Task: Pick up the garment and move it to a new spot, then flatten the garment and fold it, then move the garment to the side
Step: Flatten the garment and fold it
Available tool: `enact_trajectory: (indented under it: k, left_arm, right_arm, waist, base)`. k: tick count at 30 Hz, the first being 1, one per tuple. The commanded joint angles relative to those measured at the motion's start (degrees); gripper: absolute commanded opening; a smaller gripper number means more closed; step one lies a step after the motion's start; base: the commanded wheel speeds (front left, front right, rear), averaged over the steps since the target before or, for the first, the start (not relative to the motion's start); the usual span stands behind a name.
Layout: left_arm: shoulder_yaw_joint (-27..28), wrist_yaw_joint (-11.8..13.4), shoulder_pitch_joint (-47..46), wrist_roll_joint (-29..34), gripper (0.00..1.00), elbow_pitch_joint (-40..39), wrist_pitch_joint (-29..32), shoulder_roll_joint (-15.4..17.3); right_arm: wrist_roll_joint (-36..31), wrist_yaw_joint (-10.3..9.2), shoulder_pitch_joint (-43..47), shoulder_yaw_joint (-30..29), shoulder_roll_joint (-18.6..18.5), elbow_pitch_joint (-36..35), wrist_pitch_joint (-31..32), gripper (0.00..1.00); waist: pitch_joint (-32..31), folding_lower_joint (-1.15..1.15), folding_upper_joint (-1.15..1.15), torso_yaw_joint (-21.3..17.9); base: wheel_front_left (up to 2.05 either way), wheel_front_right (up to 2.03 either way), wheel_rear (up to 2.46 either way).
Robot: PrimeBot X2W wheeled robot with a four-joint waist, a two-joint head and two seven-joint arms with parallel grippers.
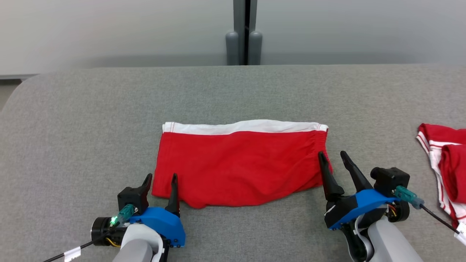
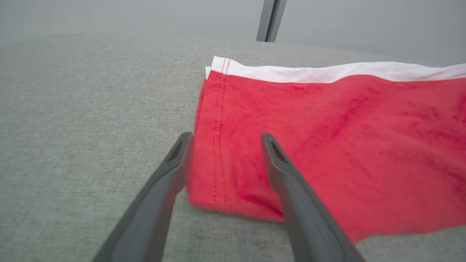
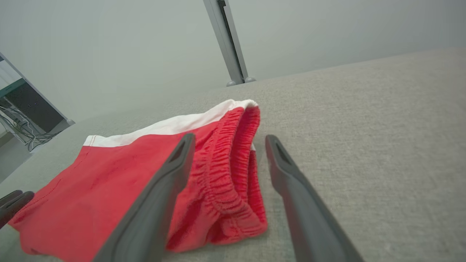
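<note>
You see the red garment [image 1: 240, 163] lying in the middle of the grey table [image 1: 233, 94]. It is folded into a wide shape, with a white strip [image 1: 247, 126] along its far edge.

Your left gripper [image 1: 161, 176] sits at the near left corner of the red garment. Its two fingers are spread apart. One finger is just beside the left edge, over the table. The other is over the red cloth, so the corner lies between them. The cloth is not pinched.

Your right gripper [image 1: 332, 154] sits at the right end of the red garment, where the stretchy waistband [image 3: 233, 156] bunches up. Its fingers are spread apart too. One is over the red cloth and the other is over the bare table, with the waistband between them. It pinches nothing.

Far off to your right lies a second garment [image 1: 444, 167], red and white, well apart from the first one. A grey post [image 1: 244, 36] stands behind the table.
</note>
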Motion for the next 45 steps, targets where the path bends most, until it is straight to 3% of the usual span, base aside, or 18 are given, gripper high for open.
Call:
enact_trajectory:
  k: [1, 6, 12, 13, 14, 15, 16, 22, 37, 45]
  left_arm:
    - [0.4, -0.4, 0.4, 1.0, 1.0, -0.9, -0.3, 0.0]
    - [1.5, -1.2, -0.3, 3.2, 1.0, -2.8, -0.3, -0.5]
    - [3.3, -1.9, -0.1, 4.9, 1.0, -3.2, -0.3, -0.6]
    - [3.5, -2.0, -0.2, 5.1, 1.0, -3.2, -0.3, -0.7]
    - [3.7, -2.2, -0.4, 5.6, 1.0, -3.4, -0.3, -0.7]
    - [3.9, -2.3, -0.6, 5.9, 1.0, -3.5, -0.3, -0.8]
    - [4.1, -2.4, -0.8, 6.2, 1.0, -3.6, -0.3, -0.9]
    - [5.3, -2.9, -1.0, 8.2, 1.0, -4.3, -0.3, -1.5]
    - [8.2, -4.2, 0.4, 10.9, 1.0, -4.2, -0.3, -2.5]
    - [9.6, -4.5, 1.5, 11.8, 1.0, -4.6, -0.3, -2.9]
  right_arm:
    - [-0.1, 0.0, -1.2, -0.5, -0.1, 2.1, -0.2, 1.0]
    - [3.6, 0.0, -3.3, -1.2, -0.1, 9.1, -0.2, 1.0]
    - [10.4, 0.07, -2.9, 4.2, 0.3, 15.4, 0.2, 1.0]
    - [11.8, 0.07, -2.7, 5.2, 0.4, 15.9, 0.3, 0.96]
    - [12.7, 0.07, -2.6, 6.0, 0.6, 16.4, 0.4, 0.49]
    - [13.4, 0.08, -2.4, 6.9, 0.7, 16.6, 0.4, 0.21]
    - [14.4, 0.09, -2.2, 7.7, 0.8, 16.6, 0.4, 0.0]
    - [16.2, 0.07, -1.2, 7.7, 0.6, 14.8, 0.4, 0.0]
    - [12.5, 0.0, -0.4, 5.4, 0.1, 11.8, 0.1, 0.0]
    - [10.8, 0.0, -0.1, -0.2, -0.2, 6.1, -0.1, 0.0]
  waist:
    - [1.2, 0.0, 0.0, 1.1]
    - [2.9, 0.0, 0.0, 2.2]
    - [4.5, 0.0, 0.0, 1.8]
    - [4.7, 0.0, 0.0, 1.6]
    - [4.8, 0.0, 0.0, 1.4]
    - [4.9, 0.0, 0.0, 1.2]
    - [5.0, 0.0, 0.0, 1.1]
    - [4.7, 0.0, 0.0, 0.0]
    - [3.7, 0.0, 0.0, -0.2]
    - [2.1, 0.0, 0.0, -0.2]
  base:
    - [0.0, 0.0, 0.0]
    - [0.0, 0.0, 0.0]
    - [0.0, 0.0, 0.0]
    - [0.0, 0.0, 0.0]
    - [0.0, 0.0, 0.0]
    - [0.0, 0.0, 0.0]
    - [0.0, 0.0, 0.0]
    - [0.0, 0.0, 0.0]
    - [0.0, 0.0, 0.0]
    - [0.0, 0.0, 0.0]
